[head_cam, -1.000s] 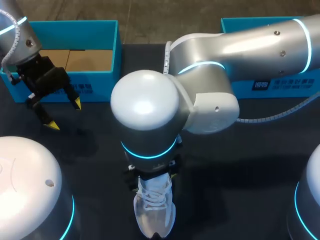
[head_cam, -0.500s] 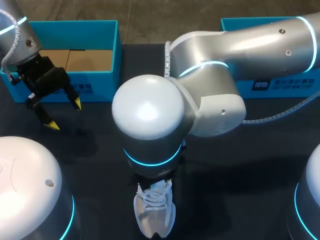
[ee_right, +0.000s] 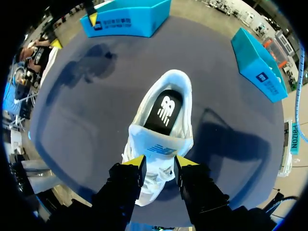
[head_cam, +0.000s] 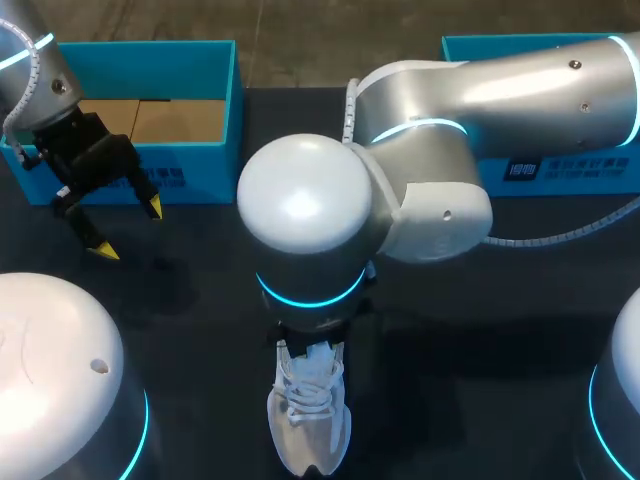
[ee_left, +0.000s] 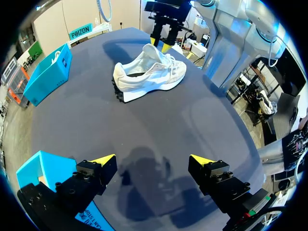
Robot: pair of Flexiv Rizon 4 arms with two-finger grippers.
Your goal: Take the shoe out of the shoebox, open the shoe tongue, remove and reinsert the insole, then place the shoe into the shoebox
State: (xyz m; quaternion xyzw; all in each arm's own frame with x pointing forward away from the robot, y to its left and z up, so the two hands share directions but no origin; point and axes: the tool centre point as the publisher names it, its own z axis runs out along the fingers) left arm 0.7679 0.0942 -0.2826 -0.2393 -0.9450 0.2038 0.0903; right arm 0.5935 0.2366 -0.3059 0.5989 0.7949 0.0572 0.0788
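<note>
Near the middle of the table's [head_cam: 200, 300] near edge stands the white shoe [head_cam: 308, 420] [ee_right: 161, 139], upright, toe to the near side, its insole [ee_right: 163, 109] showing inside. Over its laces hangs the right gripper [ee_right: 156, 163], fingers a narrow gap apart; whether they touch the shoe I cannot tell. Far left, the left gripper [ee_left: 151, 161] [head_cam: 128, 228] is spread wide above the table, just beside a blue shoebox [head_cam: 150, 55]; a second blue box [head_cam: 560, 165] sits far right.

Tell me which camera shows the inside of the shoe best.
The right wrist view: it looks straight down into the shoe, showing the dark insole. The left wrist view shows the shoe side-on, its opening plainly visible. In the head view, my right arm covers the opening.
</note>
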